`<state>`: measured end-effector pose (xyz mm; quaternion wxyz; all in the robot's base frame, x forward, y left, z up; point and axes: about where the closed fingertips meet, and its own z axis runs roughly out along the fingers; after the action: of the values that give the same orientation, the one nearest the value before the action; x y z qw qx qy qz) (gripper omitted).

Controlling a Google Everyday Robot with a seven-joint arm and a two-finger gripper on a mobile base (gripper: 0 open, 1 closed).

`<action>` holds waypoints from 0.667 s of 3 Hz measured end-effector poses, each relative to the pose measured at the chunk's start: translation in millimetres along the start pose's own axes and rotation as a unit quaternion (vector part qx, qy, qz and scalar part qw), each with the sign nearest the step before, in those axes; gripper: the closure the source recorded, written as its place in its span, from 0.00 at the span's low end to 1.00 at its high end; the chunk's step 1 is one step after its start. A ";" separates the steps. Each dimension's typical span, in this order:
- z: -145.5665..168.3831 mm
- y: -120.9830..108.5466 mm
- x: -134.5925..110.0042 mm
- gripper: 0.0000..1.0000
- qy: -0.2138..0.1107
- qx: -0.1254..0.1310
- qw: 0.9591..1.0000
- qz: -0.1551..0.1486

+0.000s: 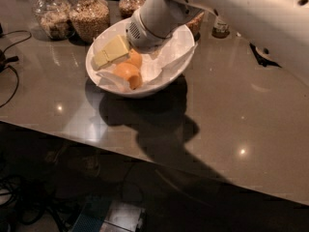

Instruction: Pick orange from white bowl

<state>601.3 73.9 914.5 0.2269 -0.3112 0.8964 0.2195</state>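
The white bowl (166, 74) stands on the brown table, lined with crumpled white paper. Two oranges lie in its left half: one in front (129, 74) and one just behind it (136, 58). My gripper (112, 52), pale yellow at the end of the white arm (154, 16), reaches down into the bowl from the upper right. It sits over the bowl's left side, right beside and slightly above the rear orange. The arm hides the back of the bowl.
Glass jars of grain (90, 14) stand behind the bowl at the back left, and a small bottle (220, 26) at the back right. A black cable (10, 57) lies at the left. The table's front edge (145, 159) runs across the view.
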 end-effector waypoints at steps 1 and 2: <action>4.3 -6.9 -2.5 0.15 0.009 0.024 0.999 0.030; 11.5 -21.9 -10.0 0.08 0.027 0.088 0.993 0.070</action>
<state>625.9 69.1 905.2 0.2129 -0.2321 0.9377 0.1468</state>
